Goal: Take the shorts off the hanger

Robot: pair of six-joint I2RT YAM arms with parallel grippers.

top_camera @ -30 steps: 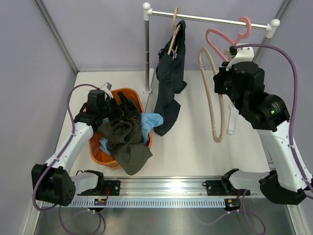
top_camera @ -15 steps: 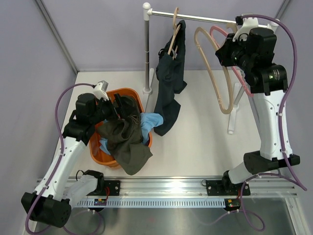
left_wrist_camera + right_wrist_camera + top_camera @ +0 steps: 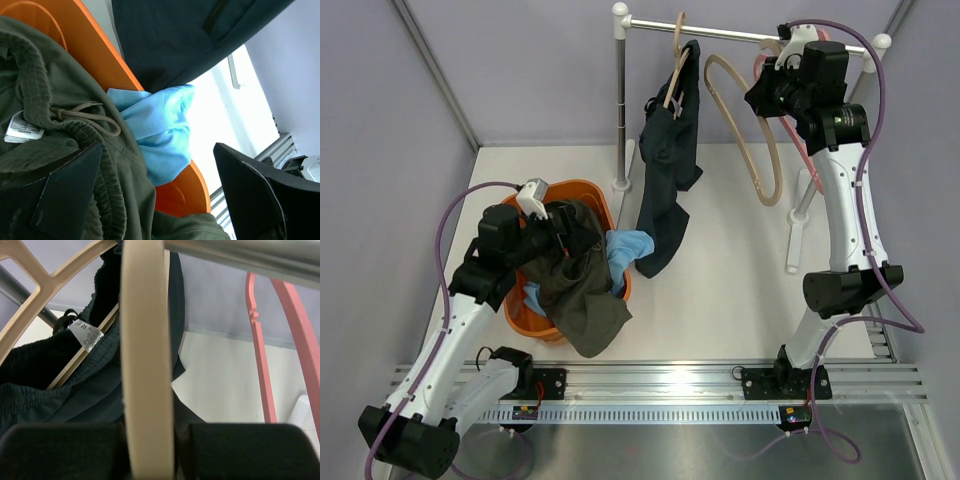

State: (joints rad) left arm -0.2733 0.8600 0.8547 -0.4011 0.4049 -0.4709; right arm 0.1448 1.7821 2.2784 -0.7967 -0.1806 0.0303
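Observation:
The dark navy shorts (image 3: 668, 170) hang from a wooden hanger (image 3: 676, 60) on the rail (image 3: 720, 36). They also show in the right wrist view (image 3: 75, 395) and the left wrist view (image 3: 190, 35). The olive green shorts (image 3: 578, 290) and the light blue shorts (image 3: 632, 245) lie in the orange basket (image 3: 590, 188). My left gripper (image 3: 565, 235) is open and empty just above the olive shorts (image 3: 50, 125), with the light blue shorts (image 3: 160, 130) ahead. My right gripper (image 3: 770, 95) is shut on an empty beige hanger (image 3: 145, 365), held up at the rail.
An empty pink hanger (image 3: 810, 160) hangs at the rail's right end, behind the beige one (image 3: 771, 197). The rack's posts (image 3: 620, 110) stand at the back of the white table. Purple walls close in on both sides. The basket rim (image 3: 100, 55) lies under my left gripper.
My right arm has carried the beige hanger back, from mid-air to the rail. My left arm has risen a little over the basket.

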